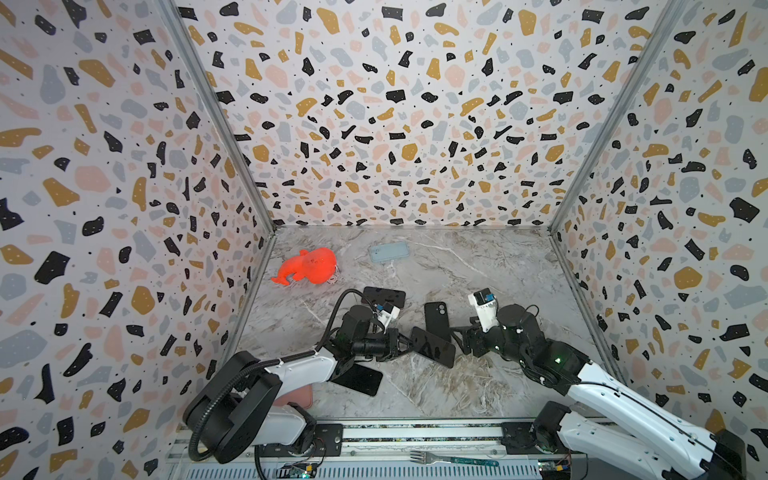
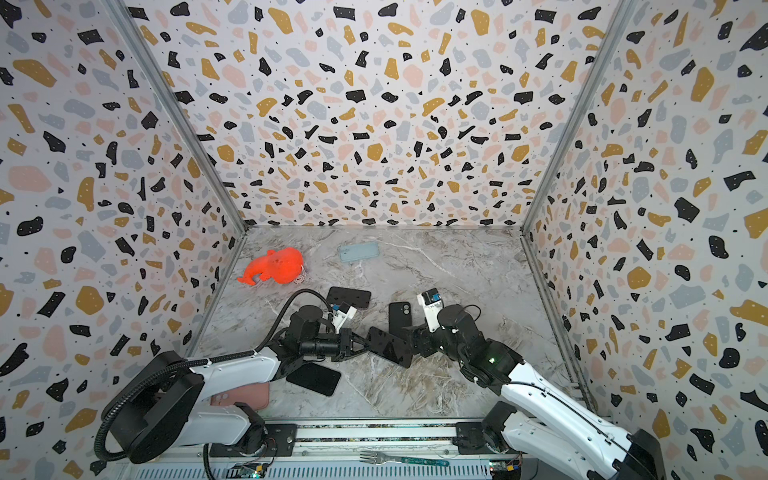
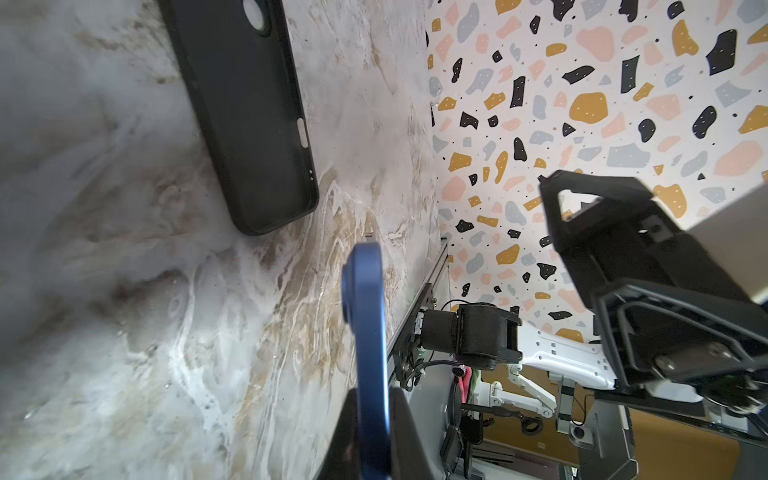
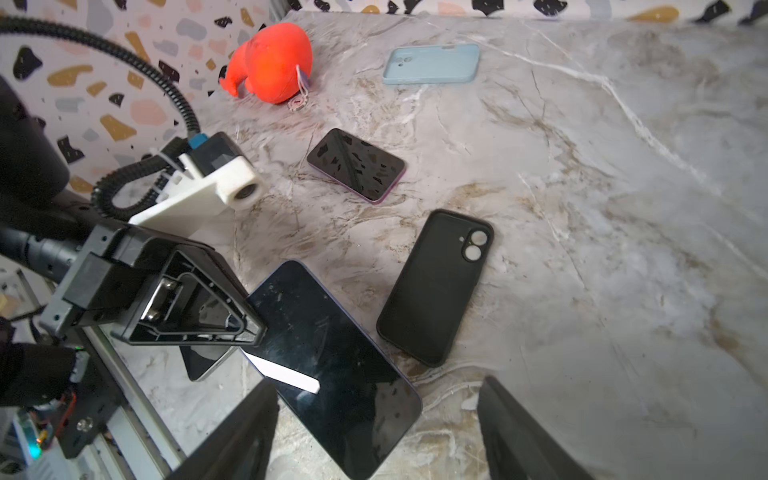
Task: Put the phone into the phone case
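My left gripper (image 1: 409,343) is shut on one end of a phone (image 1: 432,347) with a dark screen and a blue edge (image 3: 368,332). The phone hangs tilted above the middle of the table. My right gripper (image 4: 376,386) is open, and the phone's free end (image 4: 332,365) lies below its wide-apart fingers without touching them. Just beyond the phone, a black phone case (image 1: 437,320) lies flat on the marble. It is empty, and the table shows through its camera holes (image 4: 436,286). In the left wrist view the case (image 3: 245,116) lies apart from the held phone.
A purple-edged phone (image 1: 384,297) lies behind my left wrist. Another dark phone (image 1: 359,379) lies under the left arm beside a pink case (image 2: 249,395). A pale blue case (image 1: 389,252) and a red plush toy (image 1: 309,266) sit near the back. A fork (image 1: 453,459) rests on the front rail.
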Tool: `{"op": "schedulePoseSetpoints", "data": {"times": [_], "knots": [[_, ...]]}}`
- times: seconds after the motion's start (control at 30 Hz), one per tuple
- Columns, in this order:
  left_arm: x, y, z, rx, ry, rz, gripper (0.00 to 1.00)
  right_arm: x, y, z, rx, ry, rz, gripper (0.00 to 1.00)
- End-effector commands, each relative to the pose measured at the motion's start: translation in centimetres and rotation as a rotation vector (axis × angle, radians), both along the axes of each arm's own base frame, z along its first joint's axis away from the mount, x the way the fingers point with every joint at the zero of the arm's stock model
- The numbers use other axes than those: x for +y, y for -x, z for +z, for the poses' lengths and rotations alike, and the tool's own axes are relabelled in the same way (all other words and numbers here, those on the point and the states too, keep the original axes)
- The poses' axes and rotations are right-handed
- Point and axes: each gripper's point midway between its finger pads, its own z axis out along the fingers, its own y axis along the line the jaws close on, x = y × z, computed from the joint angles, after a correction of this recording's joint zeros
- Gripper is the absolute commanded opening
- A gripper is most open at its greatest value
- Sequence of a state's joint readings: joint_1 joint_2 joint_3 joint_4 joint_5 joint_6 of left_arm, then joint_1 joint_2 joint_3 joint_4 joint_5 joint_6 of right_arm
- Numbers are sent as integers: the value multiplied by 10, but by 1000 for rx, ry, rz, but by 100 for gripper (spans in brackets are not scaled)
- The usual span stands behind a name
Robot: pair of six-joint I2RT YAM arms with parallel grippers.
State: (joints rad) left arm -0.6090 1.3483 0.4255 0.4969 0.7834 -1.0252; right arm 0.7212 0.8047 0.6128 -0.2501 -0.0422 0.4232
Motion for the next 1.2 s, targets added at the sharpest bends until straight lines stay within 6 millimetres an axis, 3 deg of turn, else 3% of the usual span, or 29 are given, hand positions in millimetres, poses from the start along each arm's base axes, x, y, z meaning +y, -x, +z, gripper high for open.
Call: {"op": "schedulePoseSetpoints", "data": {"times": [0.0, 0.23, 0.6, 0.97, 1.17], "knots": [[-12, -11, 40, -85, 117, -31, 0, -2, 3, 5, 104, -228, -22, 75], [-21, -21, 50, -86, 147, -45, 0, -19, 4, -3, 214, -513, 1, 71], [-38, -41, 62, -88, 200, -65, 0, -30, 7, -31, 332, -650, 43, 65], [-41, -44, 88, -64, 322, -43, 0, -32, 4, -27, 302, -705, 30, 64], [-42, -41, 91, -54, 345, -43, 0, -29, 0, -13, 271, -769, 57, 56]]}}
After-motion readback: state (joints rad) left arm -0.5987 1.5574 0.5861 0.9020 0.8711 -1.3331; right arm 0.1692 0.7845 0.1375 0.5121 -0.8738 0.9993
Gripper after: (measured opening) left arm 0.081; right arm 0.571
